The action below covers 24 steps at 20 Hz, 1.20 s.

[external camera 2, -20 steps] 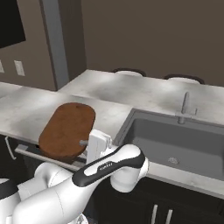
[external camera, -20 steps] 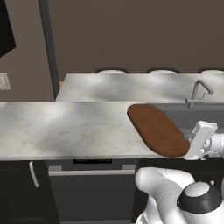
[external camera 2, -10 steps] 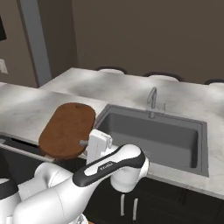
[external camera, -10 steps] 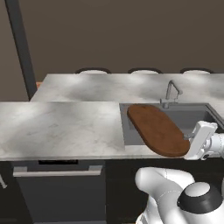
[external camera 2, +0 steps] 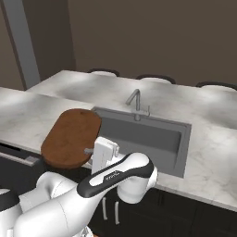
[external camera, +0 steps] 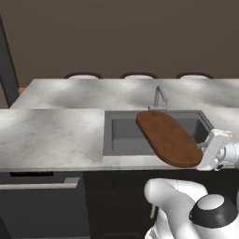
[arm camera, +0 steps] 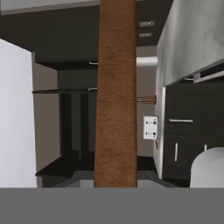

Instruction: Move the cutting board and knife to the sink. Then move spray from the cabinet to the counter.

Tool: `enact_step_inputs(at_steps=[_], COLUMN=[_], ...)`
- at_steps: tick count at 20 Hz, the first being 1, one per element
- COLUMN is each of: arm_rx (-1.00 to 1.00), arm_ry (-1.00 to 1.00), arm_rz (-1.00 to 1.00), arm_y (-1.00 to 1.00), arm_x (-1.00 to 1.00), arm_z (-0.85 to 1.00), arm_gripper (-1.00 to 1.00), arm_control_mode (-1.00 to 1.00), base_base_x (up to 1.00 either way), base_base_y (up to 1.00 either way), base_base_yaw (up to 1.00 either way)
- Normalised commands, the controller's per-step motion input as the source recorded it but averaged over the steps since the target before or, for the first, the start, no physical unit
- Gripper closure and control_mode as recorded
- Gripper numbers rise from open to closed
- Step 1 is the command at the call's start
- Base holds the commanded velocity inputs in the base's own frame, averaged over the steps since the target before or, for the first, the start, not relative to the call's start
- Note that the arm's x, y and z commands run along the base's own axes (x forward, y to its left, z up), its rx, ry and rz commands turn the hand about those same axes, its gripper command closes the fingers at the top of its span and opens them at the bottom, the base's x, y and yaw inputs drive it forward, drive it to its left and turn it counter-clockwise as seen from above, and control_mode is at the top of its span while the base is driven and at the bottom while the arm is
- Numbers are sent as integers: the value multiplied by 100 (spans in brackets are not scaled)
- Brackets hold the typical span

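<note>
**Cutting board carried level at the sink's front edge**

Cutting board [external camera: 167, 138], a reddish-brown wooden oblong with rounded ends, is held flat in the air by the gripper [external camera: 205, 148], which clamps one rounded end while the rest juts out sideways. In the left base view the board reaches over the front right part of the sink [external camera: 122, 135]; in the right base view it hangs at the basin's near left corner, over the front edge of the counter [external camera 2: 210, 152]. Gripping the end and keeping the board level probably lets it clear the counter edge and the silver faucet [external camera 2: 135, 104] before being lowered into the basin. The hand view looks along the board as a long brown strip. One of the fingertips is hidden, so the closed grip is judged from the board staying up.

The knife and spray cannot be made out. A grey mark runs along the arm's black band [external camera 2: 113, 174], too small to read. No other writing or labels are legible.
</note>
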Motion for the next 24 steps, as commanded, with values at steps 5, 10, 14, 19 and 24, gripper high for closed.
enact_step_inputs(at_steps=[5, 10, 14, 19, 24], arm_rx=[0, 0, 0, 0, 0], arm_ry=[0, 0, 0, 0, 0], arm_rz=[0, 0, 0, 0, 0], arm_y=[0, 0, 0, 0, 0], arm_x=[0, 0, 0, 0, 0], arm_z=[0, 0, 0, 0, 0], arm_gripper=[100, 100, 100, 100, 100], arm_control_mode=[100, 100, 100, 100, 100], base_base_x=[24, 28, 35, 31, 28], base_base_y=[-50, -31, -12, -12, -11], base_base_yaw=[0, 0, 0, 0, 0])
